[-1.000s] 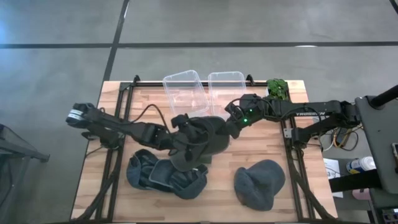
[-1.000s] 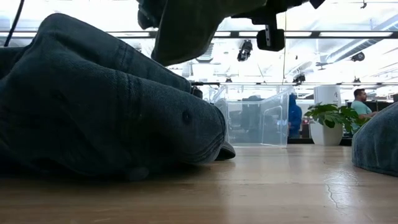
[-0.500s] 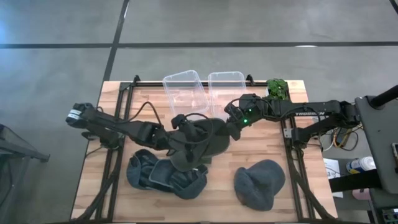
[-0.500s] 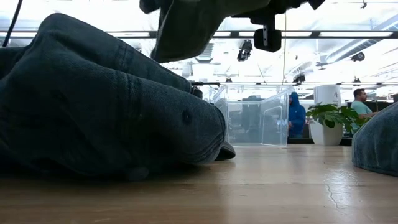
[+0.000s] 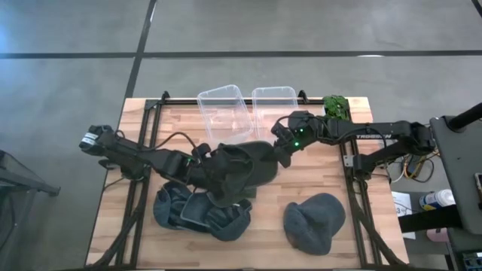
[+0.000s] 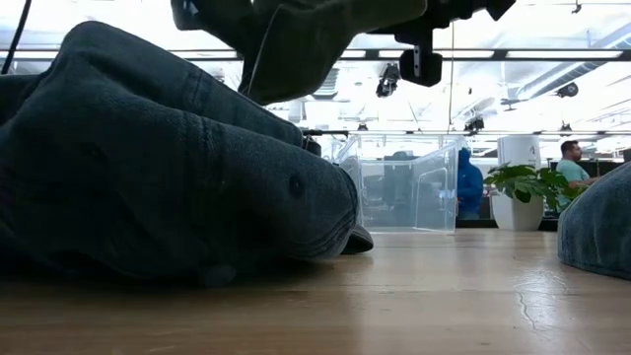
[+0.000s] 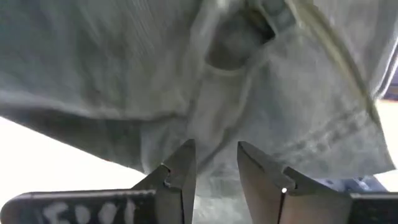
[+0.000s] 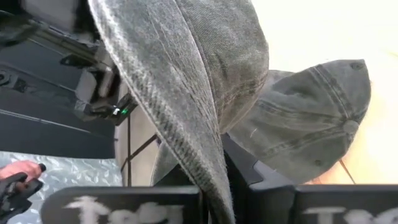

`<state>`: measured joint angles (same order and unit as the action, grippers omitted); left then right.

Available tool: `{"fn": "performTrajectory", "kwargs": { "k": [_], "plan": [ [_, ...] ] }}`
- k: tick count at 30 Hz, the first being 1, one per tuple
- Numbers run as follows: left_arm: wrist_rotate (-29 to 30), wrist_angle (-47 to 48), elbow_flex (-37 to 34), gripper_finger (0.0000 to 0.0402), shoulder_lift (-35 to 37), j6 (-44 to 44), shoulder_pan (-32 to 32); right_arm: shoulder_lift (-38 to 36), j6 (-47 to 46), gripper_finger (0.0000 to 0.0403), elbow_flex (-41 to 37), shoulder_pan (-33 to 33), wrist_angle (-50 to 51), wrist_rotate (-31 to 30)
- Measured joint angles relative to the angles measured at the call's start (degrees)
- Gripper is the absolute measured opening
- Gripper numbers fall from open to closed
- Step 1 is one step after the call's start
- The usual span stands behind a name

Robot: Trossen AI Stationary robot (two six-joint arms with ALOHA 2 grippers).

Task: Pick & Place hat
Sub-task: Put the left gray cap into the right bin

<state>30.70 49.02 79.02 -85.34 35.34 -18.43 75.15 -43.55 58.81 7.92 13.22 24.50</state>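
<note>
We look down on a wooden table (image 5: pixel 331 169) framed by a black rail, and the biggest thing over it is the dark denim hat (image 5: pixel 245 167) held up in the air near the middle, between the two arms. In the low view this hat (image 6: pixel 306 39) hangs clear above the tabletop. Below it, toward the near left of the table, lies a pile of dark hats (image 5: pixel 199 214) (we cannot count them from here), and in the low view that pile (image 6: pixel 148 168) fills most of the left side. A single grey hat (image 5: pixel 315 220) rests by itself on the near right, well apart from the pile.

At the far edge stand two clear plastic bins (image 5: pixel 247 109), side by side, and just to their right a small green plant (image 5: pixel 336 107).

The right gripper (image 5: pixel 285 154) reaches in from the right and has its fingers pressed together on the brim of the lifted hat; its own wrist view shows the denim edge (image 8: pixel 186 124) running down between the two dark fingers. The left gripper (image 5: pixel 207 162) comes in from the left, against the hat's other side. In its wrist view the fingers (image 7: pixel 180 171) stand slightly parted with the pale denim (image 7: pixel 249 106) right in front of them; we cannot tell whether they are pinching the cloth.
</note>
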Motion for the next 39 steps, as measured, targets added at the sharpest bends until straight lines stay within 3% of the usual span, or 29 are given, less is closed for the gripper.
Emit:
{"fn": "performTrajectory", "kwargs": {
  "k": [7, 12, 25, 28, 39],
  "plan": [
    [8.8, 0.0, -0.5, 0.0110, 0.0, -1.5, 0.9, 3.3, -1.5, 0.0013, 0.0, -1.5, -1.3, 1.5],
    [9.1, -2.4, -2.1, 0.0110, -0.5, -5.9, 3.1, 5.3, -3.9, 0.0013, 0.0, -2.8, -6.1, 4.3],
    [6.6, 2.3, 3.8, 0.0110, 0.7, -6.3, 0.8, 2.3, -4.4, 0.0013, 0.0, -0.4, -1.1, -1.3],
    [6.7, 2.5, 6.0, 0.0110, 1.1, -6.3, 0.1, 0.4, -4.7, 0.0013, 0.0, 0.6, 3.2, -5.6],
    [11.3, 3.7, 8.9, 0.0110, 1.3, -8.4, -0.4, -14.3, -13.1, 0.0013, 0.0, 1.2, 17.5, -31.8]
  ]
}}
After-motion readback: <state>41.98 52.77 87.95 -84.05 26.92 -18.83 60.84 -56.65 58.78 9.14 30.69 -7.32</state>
